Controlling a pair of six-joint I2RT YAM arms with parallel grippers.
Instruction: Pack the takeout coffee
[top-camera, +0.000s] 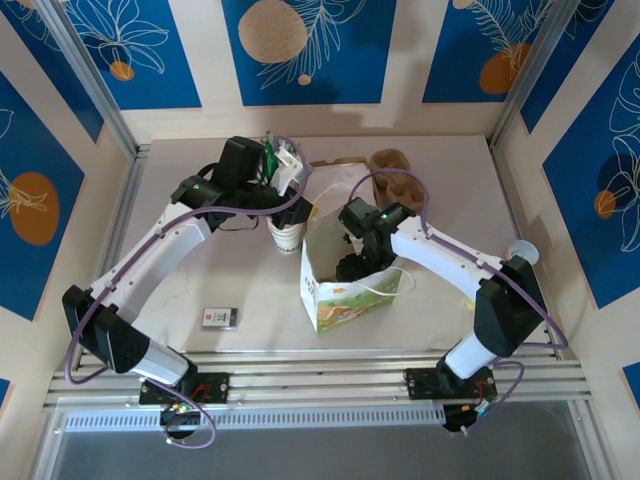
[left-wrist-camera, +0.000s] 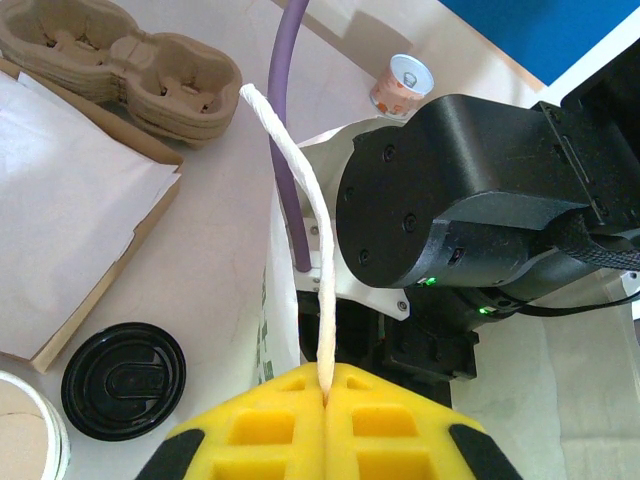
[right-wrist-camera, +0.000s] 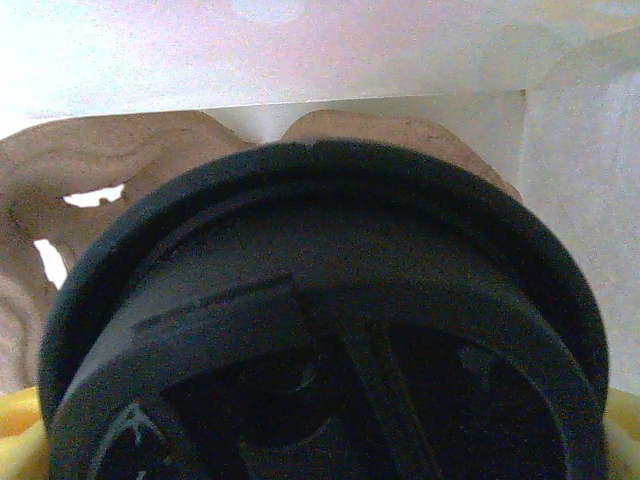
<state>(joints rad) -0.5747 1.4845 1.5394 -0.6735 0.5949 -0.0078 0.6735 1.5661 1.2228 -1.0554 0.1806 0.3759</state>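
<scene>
The takeout coffee (right-wrist-camera: 330, 320), seen by its round black lid, sits between the yellow fingers of my right gripper (right-wrist-camera: 320, 440), which is opening. That gripper (top-camera: 360, 262) reaches down inside the white paper bag (top-camera: 340, 290) at mid table. A brown cardboard carrier (right-wrist-camera: 150, 160) lies in the bag behind the cup. My left gripper (left-wrist-camera: 325, 390) is shut on the bag's white twisted handle (left-wrist-camera: 300, 170), holding it up at the bag's far left side (top-camera: 285, 175).
A loose black lid (left-wrist-camera: 123, 380) and a stack of lidless cream cups (top-camera: 287, 235) stand left of the bag. Brown cup carriers (top-camera: 395, 175) and a flat paper bag (left-wrist-camera: 70, 200) lie behind it. A small card (top-camera: 219, 317) lies near the front left.
</scene>
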